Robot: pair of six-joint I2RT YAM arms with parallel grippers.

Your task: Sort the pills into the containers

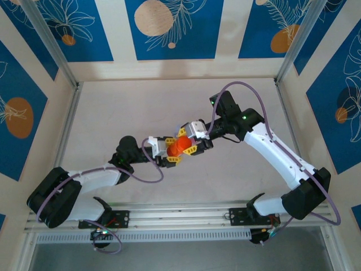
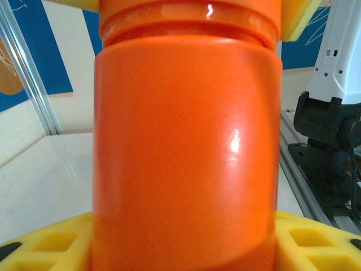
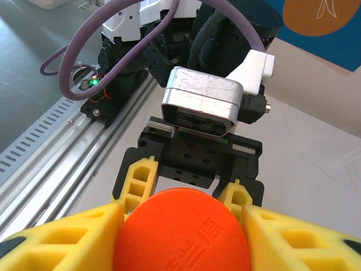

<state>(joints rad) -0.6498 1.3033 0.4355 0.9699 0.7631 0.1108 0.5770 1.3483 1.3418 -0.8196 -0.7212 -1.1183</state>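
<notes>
Filling left end effector point(image 1: 172, 154), seemingly clamped: orange bottle point(image 2: 186, 152)

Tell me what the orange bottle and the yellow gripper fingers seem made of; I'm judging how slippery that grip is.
Orange bottle: seemingly smooth, glossy moulded plastic, given the sharp highlights on its side. Yellow fingers: matte, likely plastic or foam, with rectangular cutouts and no shine; rigid or soft, I cannot tell.

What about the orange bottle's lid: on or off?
On, it seems. The left wrist view shows the cap seated against the orange bottle's neck ring; the right hand grips it, the left hand the body.
</notes>
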